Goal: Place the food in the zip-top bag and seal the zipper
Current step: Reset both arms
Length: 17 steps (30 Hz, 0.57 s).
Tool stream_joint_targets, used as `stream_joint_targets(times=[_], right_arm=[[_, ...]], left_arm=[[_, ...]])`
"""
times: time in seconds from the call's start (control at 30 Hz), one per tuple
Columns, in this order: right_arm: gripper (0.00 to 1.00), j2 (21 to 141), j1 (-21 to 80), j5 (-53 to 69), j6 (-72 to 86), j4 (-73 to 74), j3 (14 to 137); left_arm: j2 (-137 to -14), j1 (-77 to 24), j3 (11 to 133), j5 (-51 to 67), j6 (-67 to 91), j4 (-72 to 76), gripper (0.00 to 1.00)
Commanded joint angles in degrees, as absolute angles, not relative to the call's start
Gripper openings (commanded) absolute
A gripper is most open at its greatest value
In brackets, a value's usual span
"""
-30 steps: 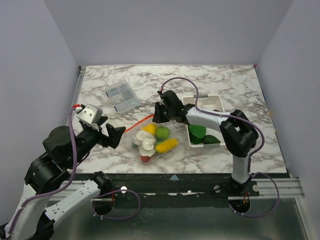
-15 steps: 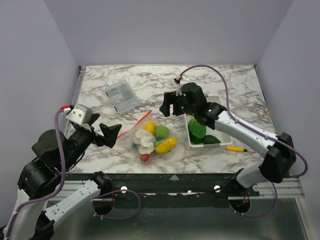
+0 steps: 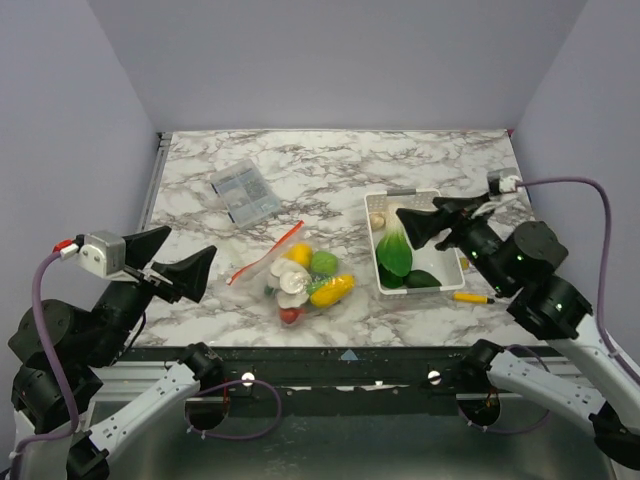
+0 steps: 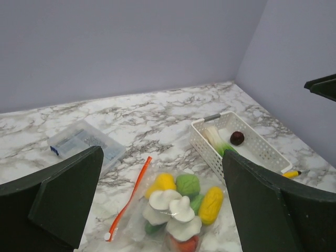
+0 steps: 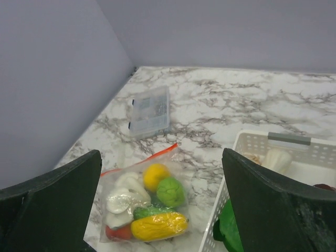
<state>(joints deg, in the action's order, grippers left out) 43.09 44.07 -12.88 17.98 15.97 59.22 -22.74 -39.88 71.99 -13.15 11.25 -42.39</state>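
The zip-top bag (image 3: 300,280) lies flat on the marble near the front, holding food: white mushrooms (image 4: 176,207), yellow pieces (image 5: 155,224), a green ball (image 5: 170,191) and a red fruit (image 3: 290,316). Its zipper (image 3: 265,253) shows as one orange-red strip along the bag's upper-left edge (image 4: 128,202) (image 5: 142,160). More green food (image 3: 393,255) lies in the white basket (image 3: 372,245). My left gripper (image 3: 172,258) (image 4: 160,152) hangs open left of the bag, holding nothing. My right gripper (image 3: 440,215) (image 5: 161,153) is open and empty above the basket.
A flat grey-clear packet (image 3: 245,192) lies at the back left. A yellow pen-like stick (image 3: 470,296) rests right of the basket. The basket (image 4: 205,142) also holds a small dark ball (image 4: 237,137) and a pale leek-like piece (image 4: 215,139). Grey walls enclose the table on three sides.
Both arms have drawn back and up from the bag. The right gripper opened and swung right over the basket; the left opened fully and retreated left. The bag stayed put.
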Motion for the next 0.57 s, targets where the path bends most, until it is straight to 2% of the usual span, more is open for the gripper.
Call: stream_joint_targets(times=[0.0, 0.3, 0.53], right_arm=[[0.99, 35.4, 43.9, -21.6, 19.0, 14.8, 56.6], [0.99, 29.4, 43.9, -31.2, 19.5, 14.4, 58.7], [0.99, 28.4, 43.9, -28.8, 17.7, 11.3, 57.2]], left_arm=[[-21.1, -40.0, 72.7, -15.3, 11.7, -39.0, 0.99], [-20.0, -40.0, 72.2, -18.8, 14.5, -38.1, 0.99], [-21.6, -40.0, 73.9, -18.3, 17.0, -39.6, 0.98]])
